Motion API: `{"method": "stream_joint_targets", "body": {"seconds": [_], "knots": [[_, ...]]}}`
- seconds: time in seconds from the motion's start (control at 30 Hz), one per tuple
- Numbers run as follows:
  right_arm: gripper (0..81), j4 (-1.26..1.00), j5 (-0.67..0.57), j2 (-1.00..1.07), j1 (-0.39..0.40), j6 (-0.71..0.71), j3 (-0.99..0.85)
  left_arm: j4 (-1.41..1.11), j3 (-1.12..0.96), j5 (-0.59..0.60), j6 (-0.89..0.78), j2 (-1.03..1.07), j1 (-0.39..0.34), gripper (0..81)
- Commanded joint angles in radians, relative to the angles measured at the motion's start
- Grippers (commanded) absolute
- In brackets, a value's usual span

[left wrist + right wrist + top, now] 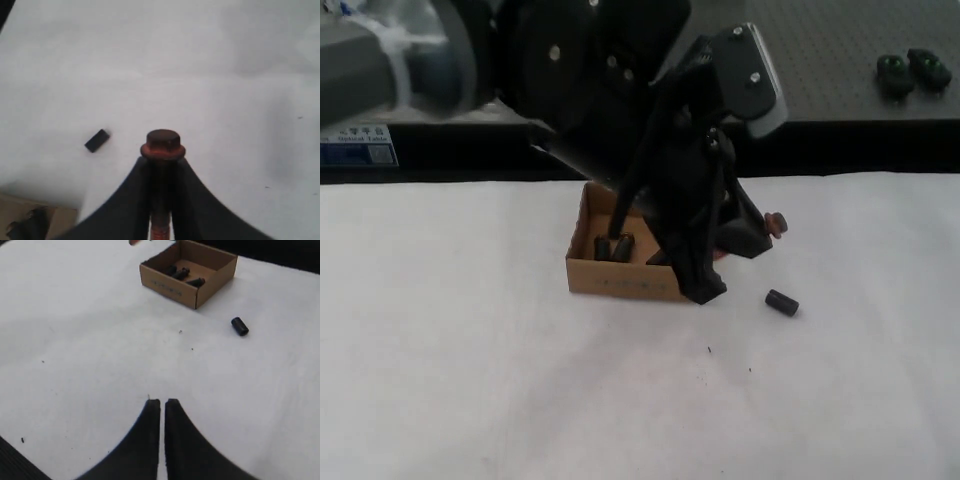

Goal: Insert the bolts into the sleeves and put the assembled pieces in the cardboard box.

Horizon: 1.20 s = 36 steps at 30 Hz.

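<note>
My left gripper [162, 162] is shut on a rusty-red bolt [162, 145], whose flanged head sticks out past the fingertips. In the high view this gripper [760, 232] hangs just right of the cardboard box [620, 278], with the bolt head [776, 221] showing. A loose black sleeve [781, 302] lies on the white cloth a little in front of the bolt; the left wrist view also has the sleeve [97, 140]. Several dark pieces [615, 246] lie inside the box. My right gripper [162, 404] is shut on nothing, above bare cloth, well away from the box [170, 286] and the sleeve [239, 326].
The black arm [660, 120] covers the box's right and back parts in the high view. Two green objects [913, 70] sit on the dark perforated board at the back right. White cloth spreads wide to the left, right and front of the box.
</note>
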Motion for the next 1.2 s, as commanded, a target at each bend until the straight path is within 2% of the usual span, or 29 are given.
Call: {"method": "stream_joint_targets", "body": {"seconds": [0.0,0.13,0.27,0.43,0.53,0.6,0.7,0.83,1.0,1.17], "knots": [[3.7,-0.046,0.015,0.087,-0.008,-0.046,-0.021,0.122,-0.003,0.086,-0.049,-0.058,0.001,0.6],[3.7,-0.119,0.06,0.323,-0.05,-0.141,-0.086,0.179,0.012,0.091,-0.089,-0.098,0.001,0.6],[3.7,-0.202,0.026,0.544,-0.165,-0.266,-0.205,0.13,0.108,0.092,-0.152,-0.175,0.001,0.6],[3.7,-0.286,-0.184,0.786,-0.355,-0.318,-0.348,-0.074,0.338,0.092,-0.313,-0.331,0.001,0.6],[2.7,-0.285,-0.271,0.91,-0.429,-0.32,-0.431,-0.265,0.476,0.083,-0.451,-0.421,0.001,0.6],[0.6,-0.285,-0.295,0.99,-0.446,-0.32,-0.488,-0.38,0.554,0.076,-0.541,-0.469,0.001,0.6],[10.9,-0.276,-0.295,1.131,-0.434,-0.352,-0.569,-0.502,0.629,0.031,-0.634,-0.509,0.001,0.6],[21.8,-0.205,-0.281,1.315,-0.403,-0.397,-0.693,-0.512,0.662,0.023,-0.644,-0.521,0.001,0.6],[23.5,-0.105,-0.206,1.511,-0.378,-0.458,-0.842,-0.516,0.661,0.023,-0.644,-0.521,0.001,0.6],[23.5,-0.075,-0.151,1.619,-0.375,-0.5,-0.929,-0.516,0.661,0.023,-0.644,-0.521,0.001,0.6]]}}
